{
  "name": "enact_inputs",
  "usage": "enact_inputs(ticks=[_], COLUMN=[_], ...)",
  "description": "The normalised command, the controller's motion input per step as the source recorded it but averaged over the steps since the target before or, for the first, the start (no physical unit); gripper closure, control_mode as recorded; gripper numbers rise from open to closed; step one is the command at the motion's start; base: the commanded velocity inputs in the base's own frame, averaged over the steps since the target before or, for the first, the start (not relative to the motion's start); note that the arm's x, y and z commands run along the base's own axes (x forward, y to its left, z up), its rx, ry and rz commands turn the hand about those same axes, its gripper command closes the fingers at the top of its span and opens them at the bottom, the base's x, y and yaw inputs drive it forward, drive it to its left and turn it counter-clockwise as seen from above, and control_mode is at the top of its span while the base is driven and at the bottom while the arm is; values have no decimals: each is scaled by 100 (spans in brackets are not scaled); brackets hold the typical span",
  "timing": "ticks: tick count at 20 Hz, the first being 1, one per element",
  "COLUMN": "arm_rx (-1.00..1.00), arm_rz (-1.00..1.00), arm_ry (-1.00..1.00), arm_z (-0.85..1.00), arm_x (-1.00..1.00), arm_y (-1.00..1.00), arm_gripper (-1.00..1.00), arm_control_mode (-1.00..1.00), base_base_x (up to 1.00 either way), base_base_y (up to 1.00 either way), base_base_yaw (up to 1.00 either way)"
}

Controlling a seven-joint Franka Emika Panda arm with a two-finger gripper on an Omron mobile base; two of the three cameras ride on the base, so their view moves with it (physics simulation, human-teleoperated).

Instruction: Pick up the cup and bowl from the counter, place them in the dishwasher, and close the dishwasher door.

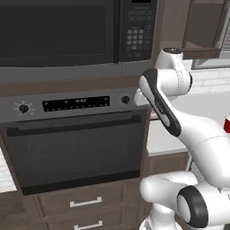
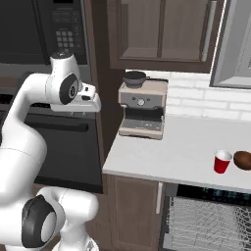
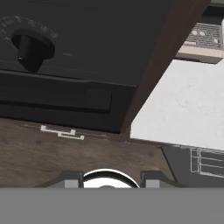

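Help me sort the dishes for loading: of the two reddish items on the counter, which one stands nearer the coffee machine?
The cup, bright red and tapered. The bowl is brown-red and rounded, farther from the coffee machine at the frame edge.

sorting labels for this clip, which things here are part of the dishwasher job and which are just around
Part of the job:
small red tapered cup
round reddish-brown bowl
smooth white counter
white wire dishwasher rack

Just around:
beige espresso machine
black glass-fronted oven
black microwave
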Motion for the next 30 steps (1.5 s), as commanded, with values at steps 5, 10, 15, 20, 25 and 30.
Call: enact_inputs(ticks=[5,10,15,20,25,30], arm_rx=[0,0,0,0,0,0], arm_rz=[0,0,0,0,0,0], arm_ry=[0,0,0,0,0,0], arm_z=[0,0,0,0,0,0], arm_x=[0,0,0,0,0,0], arm_y=[0,0,0,0,0,0], arm_gripper=[-100,-100,-100,-100,-100,-100], arm_control_mode=[100,100,100,100,100,100], base_base_x=[0,-8,-30,-17,0,0], base_base_y=[15,1,-3,0,1,0], base_base_yaw=[0,-23,-59,-63,-64,-55])
